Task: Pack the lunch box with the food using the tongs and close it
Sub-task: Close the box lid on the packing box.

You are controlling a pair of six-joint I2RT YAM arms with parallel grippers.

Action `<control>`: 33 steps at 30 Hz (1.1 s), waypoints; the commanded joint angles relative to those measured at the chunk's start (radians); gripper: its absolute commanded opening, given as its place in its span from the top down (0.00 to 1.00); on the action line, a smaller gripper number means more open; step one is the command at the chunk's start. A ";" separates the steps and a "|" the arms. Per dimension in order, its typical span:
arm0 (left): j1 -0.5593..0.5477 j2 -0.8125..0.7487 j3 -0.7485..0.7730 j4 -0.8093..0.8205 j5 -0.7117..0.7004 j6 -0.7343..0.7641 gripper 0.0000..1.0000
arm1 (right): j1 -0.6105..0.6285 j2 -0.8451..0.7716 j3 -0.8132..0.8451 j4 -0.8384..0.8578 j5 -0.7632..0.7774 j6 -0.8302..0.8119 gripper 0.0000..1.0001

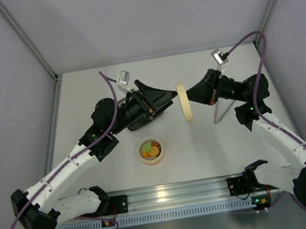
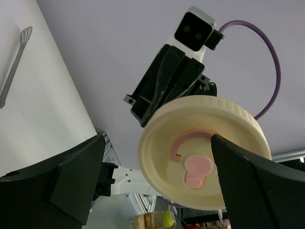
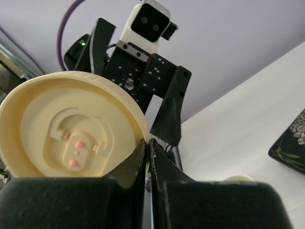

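The small round lunch box (image 1: pixel 152 162) with the pink rim sat open on the white table (image 1: pixel 81 96), low and left of centre in the overhead frame. The food (image 1: pixel 151 148), coin-sized orange and green pieces, lay inside it. Its cream disc lid (image 1: pixel 185 103) hung edge-on near that frame's centre, above and right of the box and clear of the table.

The right gripper (image 1: pixel 194 94) had the lid pinched by the rim, fingers (image 3: pixel 128 164) drawn almost together on the edge. I judged that hold fine for carrying but poor for pressing a lid down flat. That, I reckoned, was why the left gripper (image 1: pixel 163 97) faced it with fingers (image 2: pixel 66 186) spread wide, one in front of the disc's face, the other out past its rim. They touched nothing that I could see, and it looked set up for a handover.

The slim silvery tongs (image 1: pixel 220 113) lay on the table under the right arm, apart from both grippers, so packing looked finished and only closing was left.

The left arm partly covered what lay beneath it from above. The black floral plate (image 3: pixel 291 140) showed only partly under the left gripper in the overhead frame, and as a corner at the right edge of the right wrist view. I could not tell whether any pieces remained outside the box.
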 commanded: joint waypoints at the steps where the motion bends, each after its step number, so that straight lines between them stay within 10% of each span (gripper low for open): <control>1: -0.030 -0.005 0.024 0.117 -0.044 -0.040 0.03 | 0.004 0.002 0.037 -0.102 0.020 -0.121 1.00; 33: -0.125 -0.097 -0.066 0.107 -0.125 0.121 0.06 | -0.019 0.120 0.070 0.220 -0.014 0.394 1.00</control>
